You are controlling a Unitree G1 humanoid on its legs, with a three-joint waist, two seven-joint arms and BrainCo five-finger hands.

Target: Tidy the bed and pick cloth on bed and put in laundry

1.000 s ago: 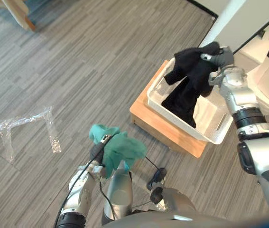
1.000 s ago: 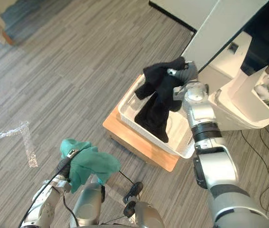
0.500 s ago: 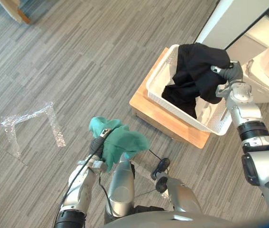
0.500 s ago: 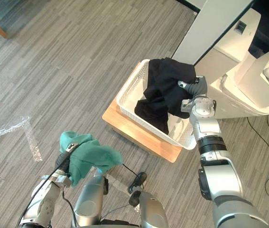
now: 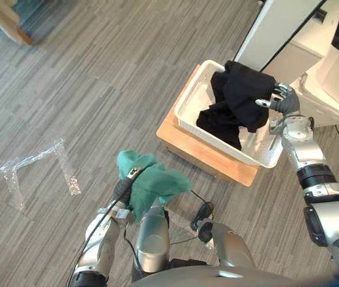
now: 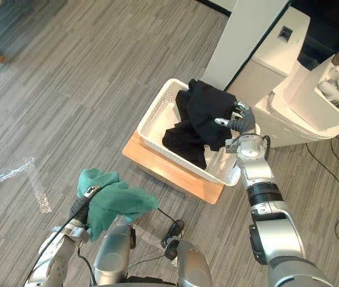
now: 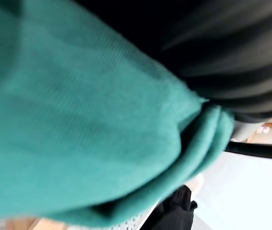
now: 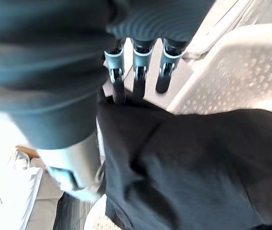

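Black cloth (image 5: 241, 98) lies bunched in the white laundry basket (image 6: 155, 113), upper right of the head views, heaped toward the basket's right end. The basket sits on a low wooden platform (image 5: 211, 158). My right hand (image 5: 283, 103) is at the basket's right rim; its fingers (image 8: 138, 67) are extended and loosely spread, their tips at the cloth's upper fold, gripping nothing that I can see.

Green cloth (image 5: 154, 182), lower centre of the frame, is gripped in my left hand (image 5: 123, 190). The hand's fingers are closed on it.

Risks noted:
- If fabric catches on the dark tips when the right hand lifts away, the black cloth could be dragged over the rim and out.
- The heap is high at that end and may slump over the edge unaided.
- The green cloth hangs from my grip, but a quick swing toward the basket could shed it onto the floor.
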